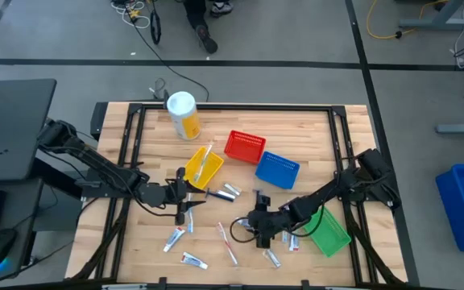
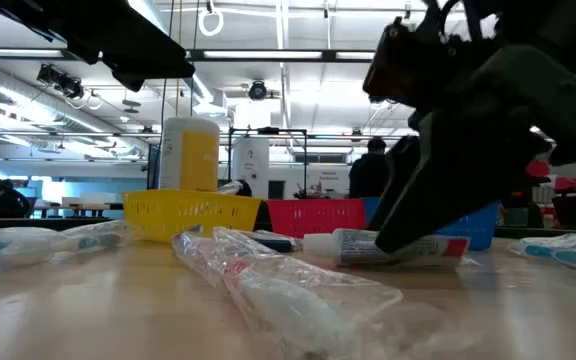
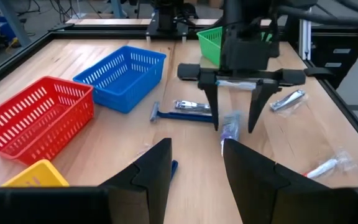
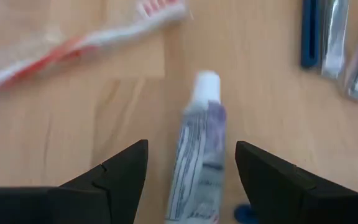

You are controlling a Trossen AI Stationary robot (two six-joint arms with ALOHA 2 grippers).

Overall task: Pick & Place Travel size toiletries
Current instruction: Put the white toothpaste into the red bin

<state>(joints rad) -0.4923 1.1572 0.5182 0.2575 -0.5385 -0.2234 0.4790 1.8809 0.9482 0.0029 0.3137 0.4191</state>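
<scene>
Right gripper [image 4: 191, 180] jaws spread, tube [image 4: 197, 149] lying between them, cap toward 12 o'clock, untouched. Left gripper [image 3: 194, 180] jaws parted, empty.

Bare wood either side of white tube [image 4: 197, 155]; wrapped toothbrush [image 4: 73, 46] and blue razor [image 4: 310, 34] lie beyond.

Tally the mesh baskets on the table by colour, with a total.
Yellow basket: 1
Red basket: 1
Blue basket: 1
Green basket: 1
Total: 4
</scene>
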